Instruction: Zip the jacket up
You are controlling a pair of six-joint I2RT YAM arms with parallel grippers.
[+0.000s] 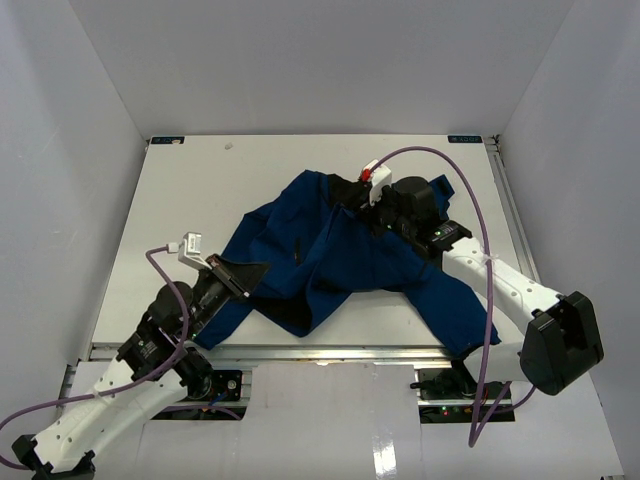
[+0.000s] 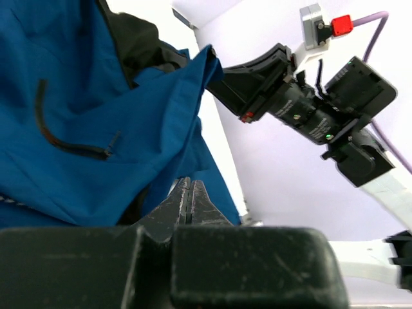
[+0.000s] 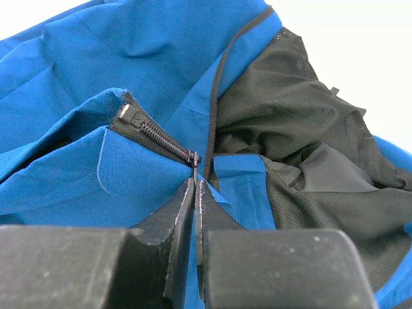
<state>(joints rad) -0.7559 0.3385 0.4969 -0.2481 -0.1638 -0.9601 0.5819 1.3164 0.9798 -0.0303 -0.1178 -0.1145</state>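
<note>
The royal-blue jacket (image 1: 330, 260) lies crumpled mid-table, its black lining (image 3: 290, 129) showing near the collar. My right gripper (image 1: 368, 200) sits at the jacket's far end. In the right wrist view this gripper (image 3: 195, 183) is shut on the pull tab of the zipper slider (image 3: 193, 156), with closed teeth (image 3: 154, 135) running away up-left. My left gripper (image 1: 260, 272) is at the jacket's near-left edge. In the left wrist view it (image 2: 188, 183) is shut, its tips bare above the jacket (image 2: 96, 96) fabric, which rises toward the right gripper (image 2: 219, 74).
The white table (image 1: 200, 190) is boxed in by white walls on three sides. A metal rail (image 1: 300, 352) runs along its near edge. A purple cable (image 1: 478, 220) loops over the right arm, and a sleeve (image 1: 455, 310) drapes toward the near right edge.
</note>
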